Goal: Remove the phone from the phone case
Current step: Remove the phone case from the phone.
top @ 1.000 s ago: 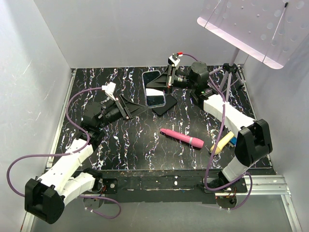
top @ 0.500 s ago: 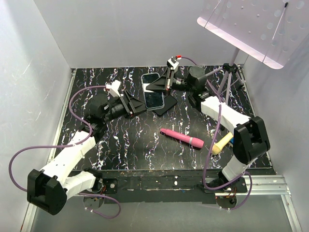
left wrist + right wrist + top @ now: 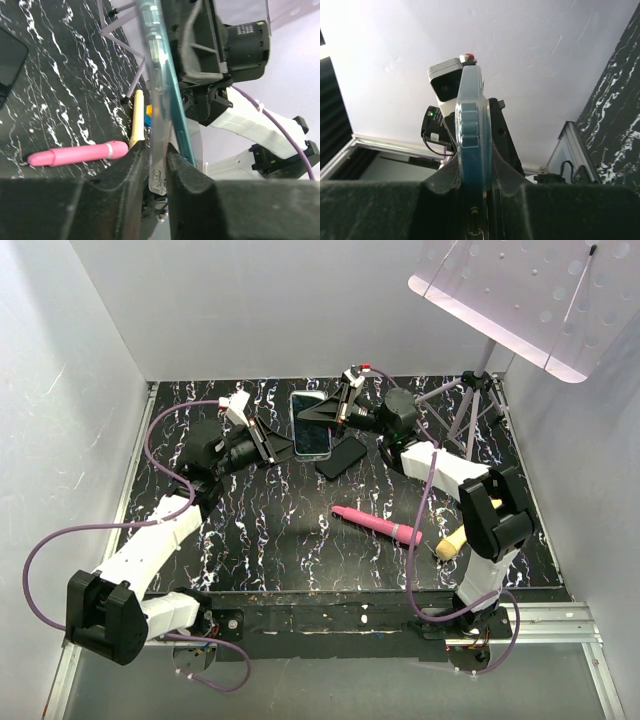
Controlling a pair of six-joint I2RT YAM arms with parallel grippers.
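My left gripper (image 3: 288,443) and right gripper (image 3: 328,412) clench the phone case (image 3: 156,75) holding the phone (image 3: 311,428); a bare black phone (image 3: 341,457) lies at its 5 o'clock.

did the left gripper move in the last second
Yes. Against the unmoved pink cylindrical marker, the left gripper moved toward the table's far edge, now clamping the clear plastic phone case on the glossy black phone.

White walls (image 3: 250,300), black marbled table (image 3: 300,540)

A robotics lab test cell: plain white walls (image 3: 100,340) box in a black white-veined marble-patterned tabletop (image 3: 280,530); right of the right pincer (image 3: 338,410), a grey tripod (image 3: 478,377) carries a pale perforated panel (image 3: 520,300).
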